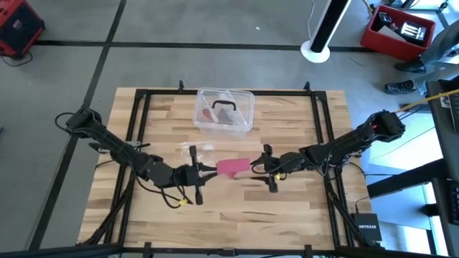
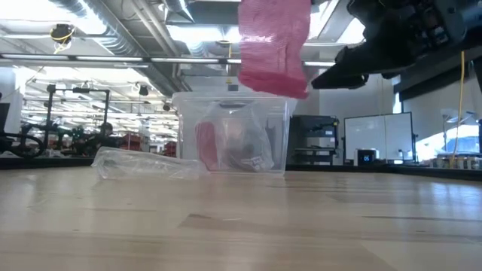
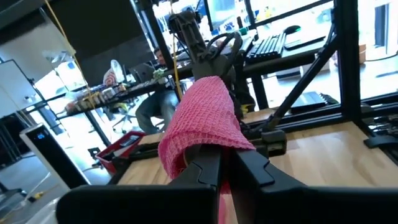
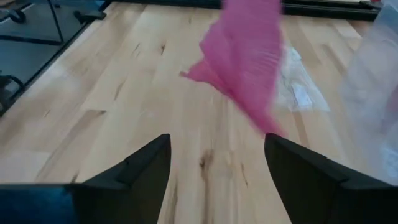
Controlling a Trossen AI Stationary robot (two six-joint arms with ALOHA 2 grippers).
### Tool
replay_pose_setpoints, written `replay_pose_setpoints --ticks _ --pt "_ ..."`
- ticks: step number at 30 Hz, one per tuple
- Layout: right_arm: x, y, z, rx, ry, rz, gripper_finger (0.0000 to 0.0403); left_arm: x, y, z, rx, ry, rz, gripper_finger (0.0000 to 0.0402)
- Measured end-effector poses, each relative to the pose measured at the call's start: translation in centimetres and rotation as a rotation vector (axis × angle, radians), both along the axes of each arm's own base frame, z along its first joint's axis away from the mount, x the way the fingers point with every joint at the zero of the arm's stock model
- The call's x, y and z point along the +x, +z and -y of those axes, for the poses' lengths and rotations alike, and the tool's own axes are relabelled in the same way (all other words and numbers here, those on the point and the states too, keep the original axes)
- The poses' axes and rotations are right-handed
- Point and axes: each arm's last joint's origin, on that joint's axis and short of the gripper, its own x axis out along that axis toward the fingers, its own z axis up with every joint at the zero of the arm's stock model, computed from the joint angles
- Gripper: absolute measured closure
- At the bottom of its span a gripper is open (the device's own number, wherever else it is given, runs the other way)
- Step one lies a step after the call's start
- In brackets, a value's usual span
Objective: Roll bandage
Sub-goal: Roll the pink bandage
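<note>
The left hand (image 1: 195, 174) has its two fingers pressed together on one end of the bandage (image 1: 232, 167), which shows in the left wrist view as pink knit cloth folded over the fingers (image 3: 208, 171). The right hand (image 1: 268, 170) stands just beside the other end with its fingers spread apart; from its own wrist camera the cloth hangs ahead of the gap, not yet between the fingers (image 4: 149, 163).

The bandage is off the table (image 1: 287, 215), held up over its middle, between the two hands. From table height it droops as a loose flap (image 2: 274, 45) in front of the clear box (image 2: 232, 135), with the crumpled wrapper (image 2: 147, 164) lying on the boards beside the box.

The step in hand looks like taking the free end so the strip can be wound. To do it well, the right hand should probably close on the hanging edge squarely, catching the full width and not one corner, since the cloth is soft and will bunch or twist if pinched off-centre. The left hand's pinch ought to hold firm while that happens; any slack would let the strip sag.

From above, the visible pink patch runs across the table from hand to hand, tilted slightly, its left-hand end a little nearer the front edge. How much strip lies folded or hangs below cannot be told.
</note>
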Motion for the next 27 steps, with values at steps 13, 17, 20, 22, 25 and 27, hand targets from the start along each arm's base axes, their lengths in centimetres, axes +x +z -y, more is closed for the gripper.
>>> replay_pose_setpoints --ticks 13,17,20,22,25,27 --pt "0.0 0.0 0.1 -0.017 -0.008 -0.003 0.018 0.0 0.0 0.0 -0.003 0.0 0.005 0.0394" --pt "0.2 -0.2 0.0 -0.022 -0.006 0.01 0.0219 0.0 0.0 0.0 -0.002 0.0 0.004 0.0394" --pt "0.7 -0.6 -0.1 -0.049 0.004 0.018 0.0237 0.0 0.0 0.0 0.017 0.0 0.0 0.0394" --pt "1.0 -1.0 -0.2 -0.059 0.008 0.025 0.0244 0.0 0.0 0.0 0.025 0.0 -0.002 0.0394" --pt "1.4 -1.6 -0.3 -0.059 -0.01 0.035 0.0256 0.0 0.0 -0.1 0.026 0.003 -0.003 0.0394" --pt "1.6 -2.0 -0.4 -0.05 -0.015 0.021 0.0266 0.1 0.0 -0.1 0.028 0.005 -0.003 0.0394"
